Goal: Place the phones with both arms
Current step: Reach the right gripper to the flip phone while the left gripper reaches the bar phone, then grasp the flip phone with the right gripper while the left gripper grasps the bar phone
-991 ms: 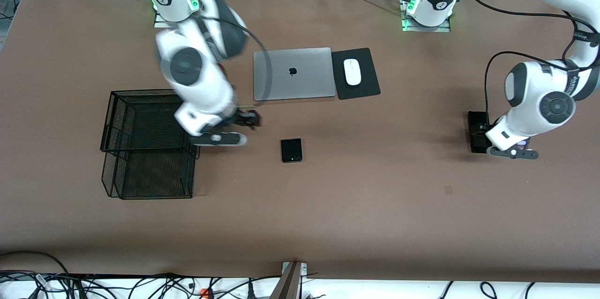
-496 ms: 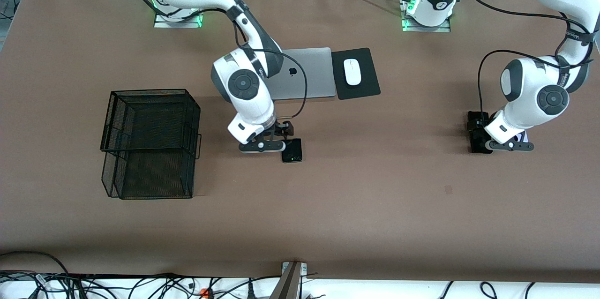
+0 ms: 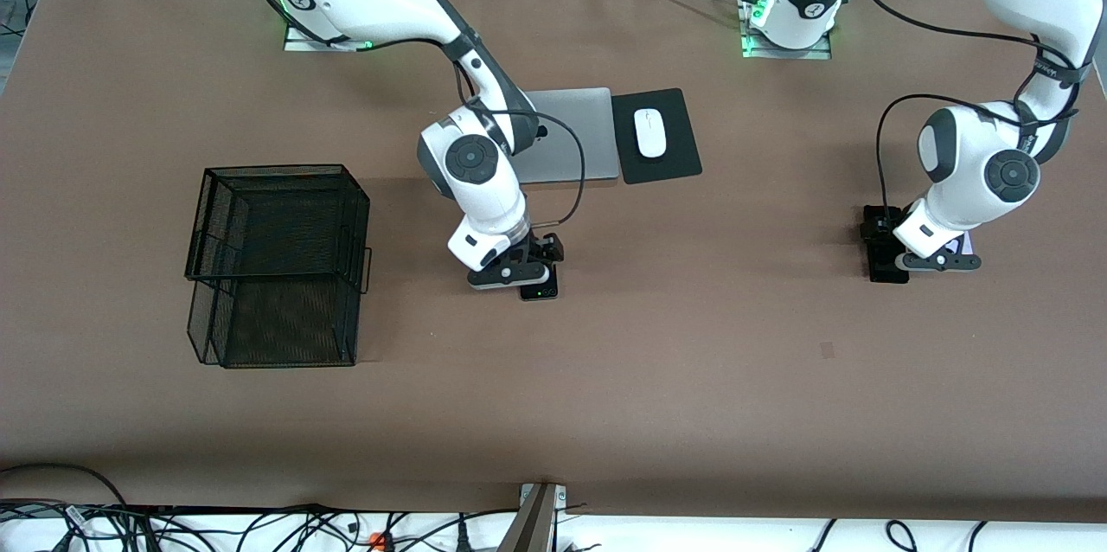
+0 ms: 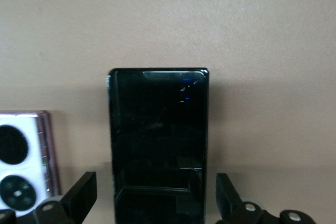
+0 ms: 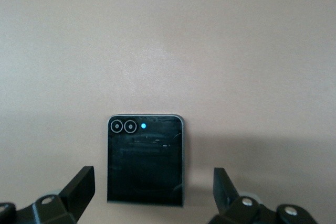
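A small dark grey flip phone lies mid-table, nearer the front camera than the laptop. My right gripper hovers low over it, open. In the right wrist view the flip phone lies between the spread fingertips of the right gripper, untouched. At the left arm's end lies a long black slab phone, with a lavender-white phone beside it, mostly hidden by the arm. My left gripper is open over them. In the left wrist view the left gripper straddles the slab, and the lavender phone sits alongside.
A black wire-mesh basket stands toward the right arm's end of the table. A closed silver laptop lies between the bases, partly covered by the right arm. Beside it a white mouse rests on a black pad.
The right arm has swung from the basket's edge across to the flip phone and come down over it. The left arm has shifted slightly over the slab phone. Both grippers stayed open.
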`<state>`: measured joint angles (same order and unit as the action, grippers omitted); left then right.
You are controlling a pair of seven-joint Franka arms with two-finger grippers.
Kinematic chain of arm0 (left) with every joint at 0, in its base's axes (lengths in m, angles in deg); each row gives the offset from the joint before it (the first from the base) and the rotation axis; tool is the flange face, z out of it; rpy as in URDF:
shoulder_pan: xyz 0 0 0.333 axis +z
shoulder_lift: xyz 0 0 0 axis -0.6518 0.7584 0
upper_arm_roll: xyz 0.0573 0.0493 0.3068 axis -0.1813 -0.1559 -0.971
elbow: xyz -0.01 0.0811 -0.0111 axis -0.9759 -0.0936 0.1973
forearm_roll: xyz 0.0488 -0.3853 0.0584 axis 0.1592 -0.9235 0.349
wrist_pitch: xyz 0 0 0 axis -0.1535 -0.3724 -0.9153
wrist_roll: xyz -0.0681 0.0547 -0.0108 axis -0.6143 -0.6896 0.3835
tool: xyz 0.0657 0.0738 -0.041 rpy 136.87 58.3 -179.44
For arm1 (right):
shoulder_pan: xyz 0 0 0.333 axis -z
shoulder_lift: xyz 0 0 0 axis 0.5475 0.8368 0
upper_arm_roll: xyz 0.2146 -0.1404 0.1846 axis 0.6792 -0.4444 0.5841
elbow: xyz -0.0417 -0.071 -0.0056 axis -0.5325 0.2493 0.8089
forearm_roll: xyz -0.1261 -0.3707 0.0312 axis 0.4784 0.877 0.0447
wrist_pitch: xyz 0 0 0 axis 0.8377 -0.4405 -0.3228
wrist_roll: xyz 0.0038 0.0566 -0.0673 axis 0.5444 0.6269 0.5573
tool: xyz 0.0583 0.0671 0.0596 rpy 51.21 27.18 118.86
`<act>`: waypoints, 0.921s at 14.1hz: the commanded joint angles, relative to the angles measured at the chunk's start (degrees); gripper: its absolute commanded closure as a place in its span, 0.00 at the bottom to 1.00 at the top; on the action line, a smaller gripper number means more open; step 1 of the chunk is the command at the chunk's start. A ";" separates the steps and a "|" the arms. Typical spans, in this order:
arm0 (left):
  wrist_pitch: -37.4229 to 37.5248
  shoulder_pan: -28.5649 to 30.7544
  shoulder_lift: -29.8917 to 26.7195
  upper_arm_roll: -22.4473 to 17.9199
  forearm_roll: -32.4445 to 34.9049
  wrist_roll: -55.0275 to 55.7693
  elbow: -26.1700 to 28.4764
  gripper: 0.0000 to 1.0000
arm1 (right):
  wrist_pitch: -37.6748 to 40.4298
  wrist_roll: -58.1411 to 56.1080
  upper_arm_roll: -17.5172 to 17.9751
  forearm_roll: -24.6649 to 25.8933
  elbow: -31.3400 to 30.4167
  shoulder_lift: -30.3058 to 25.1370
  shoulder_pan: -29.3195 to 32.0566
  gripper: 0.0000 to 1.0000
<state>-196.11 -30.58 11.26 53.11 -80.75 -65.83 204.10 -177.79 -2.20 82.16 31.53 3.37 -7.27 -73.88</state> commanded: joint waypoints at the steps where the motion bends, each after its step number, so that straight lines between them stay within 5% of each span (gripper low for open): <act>1: -0.75 -0.16 1.62 1.34 -0.23 -1.89 -0.46 0.00 | -0.07 0.54 -0.61 0.43 3.19 2.40 -0.97 0.00; 13: -2.15 2.47 6.63 1.69 -0.23 -12.86 -4.59 0.00 | -1.39 0.72 -0.70 1.14 3.55 4.78 -1.50 0.00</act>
<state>-197.12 -30.23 14.40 54.49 -80.72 -74.60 202.60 -178.72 -2.20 82.12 31.89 5.44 -3.58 -74.66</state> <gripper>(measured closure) 0.000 0.000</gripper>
